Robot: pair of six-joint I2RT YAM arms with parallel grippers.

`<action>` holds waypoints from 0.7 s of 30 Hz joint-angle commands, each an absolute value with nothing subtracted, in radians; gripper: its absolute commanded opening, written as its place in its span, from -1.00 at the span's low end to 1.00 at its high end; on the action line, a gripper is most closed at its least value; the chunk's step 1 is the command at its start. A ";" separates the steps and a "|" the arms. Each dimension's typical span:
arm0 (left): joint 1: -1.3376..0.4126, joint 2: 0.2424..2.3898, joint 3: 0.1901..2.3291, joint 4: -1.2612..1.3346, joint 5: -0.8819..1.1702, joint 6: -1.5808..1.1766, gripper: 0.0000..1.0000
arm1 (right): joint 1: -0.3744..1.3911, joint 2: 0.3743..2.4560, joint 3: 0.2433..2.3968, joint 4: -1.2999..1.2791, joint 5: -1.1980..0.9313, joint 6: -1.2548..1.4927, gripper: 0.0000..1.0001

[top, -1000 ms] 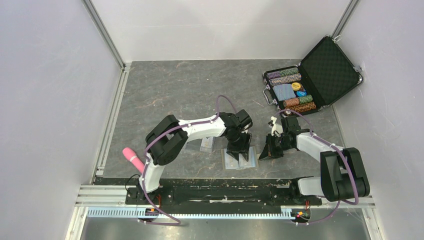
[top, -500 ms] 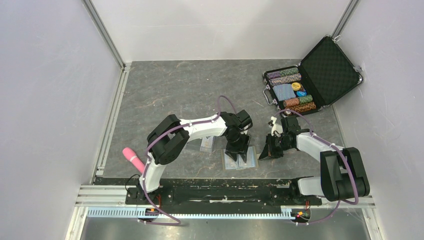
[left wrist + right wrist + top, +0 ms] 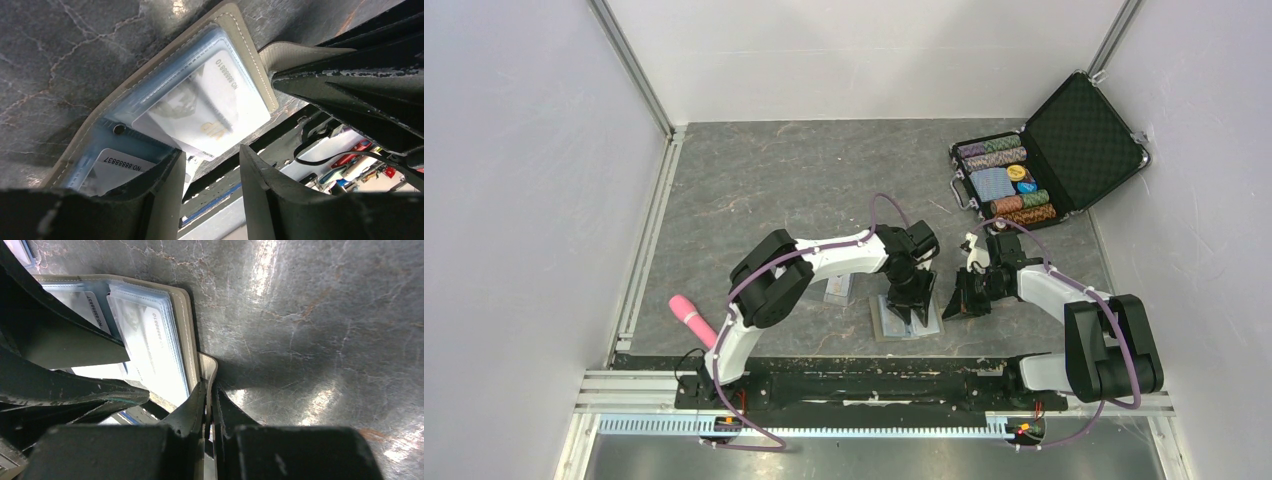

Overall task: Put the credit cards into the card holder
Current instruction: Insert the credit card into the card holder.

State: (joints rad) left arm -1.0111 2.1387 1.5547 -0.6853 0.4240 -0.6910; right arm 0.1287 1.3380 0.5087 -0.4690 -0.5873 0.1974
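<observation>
The card holder (image 3: 906, 322) lies open on the table near the front edge, olive-tan with pale blue pockets (image 3: 165, 75). One whitish credit card (image 3: 200, 107) sits partly in a pocket, its near end sticking out past the holder's edge. A second card (image 3: 117, 167) lies in the other half, partly hidden by a finger. My left gripper (image 3: 210, 172) hovers open and empty just over the holder (image 3: 911, 300). My right gripper (image 3: 209, 390) is shut on the holder's tan snap tab (image 3: 209, 367) at its right edge (image 3: 952, 303). Both cards also show in the right wrist view (image 3: 145, 347).
An open black poker-chip case (image 3: 1044, 160) stands at the back right. A clear plastic card case (image 3: 839, 290) lies just left of the holder. A pink object (image 3: 689, 318) lies at the left near the front rail (image 3: 844, 385).
My left gripper has shifted slightly right, now standing over the open holder. The right gripper has stayed shut on the tab.
</observation>
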 commanded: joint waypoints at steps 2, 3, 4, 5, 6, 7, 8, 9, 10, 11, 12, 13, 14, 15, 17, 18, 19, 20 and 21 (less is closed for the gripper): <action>-1.024 2.133 1.606 -0.675 0.407 -0.652 0.04 | 0.136 1.331 0.509 -0.491 -0.539 0.171 -1.00; -1.024 2.125 1.605 -0.696 0.384 -0.644 0.07 | 0.137 1.326 0.511 -0.495 -0.536 0.172 -1.00; -1.024 2.116 1.605 -0.713 0.363 -0.635 0.09 | 0.136 1.321 0.512 -0.498 -0.535 0.172 -1.00; -1.023 2.108 1.605 -0.735 0.334 -0.627 0.11 | 0.135 1.317 0.514 -0.505 -0.533 0.172 -1.00; -1.022 2.099 1.606 -0.755 0.312 -0.617 0.13 | 0.135 1.311 0.516 -0.506 -0.531 0.173 -1.00; -1.022 2.089 1.607 -0.768 0.287 -0.610 0.14 | 0.135 1.306 0.519 -0.511 -0.529 0.173 -1.00; -1.021 2.079 1.607 -0.782 0.264 -0.603 0.15 | 0.135 1.304 0.524 -0.517 -0.526 0.171 -1.00; -1.021 2.069 1.605 -0.788 0.252 -0.598 0.17 | 0.136 1.302 0.527 -0.523 -0.524 0.170 -1.00; -1.018 2.054 1.603 -0.791 0.239 -0.596 0.18 | 0.136 1.300 0.531 -0.529 -0.521 0.168 -1.00; -1.017 2.042 1.599 -0.790 0.232 -0.594 0.19 | 0.134 1.298 0.535 -0.535 -0.519 0.165 -1.00; -1.015 2.028 1.596 -0.788 0.224 -0.593 0.20 | 0.135 1.297 0.537 -0.539 -0.515 0.162 -1.00; -1.011 2.014 1.594 -0.788 0.215 -0.592 0.21 | 0.135 1.296 0.539 -0.543 -0.513 0.162 -1.00; -1.010 2.003 1.590 -0.782 0.209 -0.591 0.23 | 0.135 1.294 0.541 -0.545 -0.511 0.161 -1.00; -1.007 1.989 1.582 -0.772 0.210 -0.588 0.23 | 0.135 1.292 0.541 -0.547 -0.511 0.161 -1.00; -0.997 1.957 1.555 -0.736 0.218 -0.597 0.26 | 0.134 1.288 0.544 -0.551 -0.512 0.161 -1.00; -0.992 1.943 1.534 -0.706 0.227 -0.603 0.26 | 0.135 1.287 0.546 -0.554 -0.512 0.160 -1.00; -0.983 1.921 1.514 -0.681 0.235 -0.614 0.27 | 0.135 1.284 0.547 -0.556 -0.513 0.161 -1.00; -0.975 1.901 1.486 -0.650 0.248 -0.624 0.27 | 0.135 1.282 0.549 -0.558 -0.513 0.160 -1.00; -0.965 1.885 1.461 -0.614 0.265 -0.635 0.27 | 0.134 1.280 0.553 -0.561 -0.512 0.161 -1.00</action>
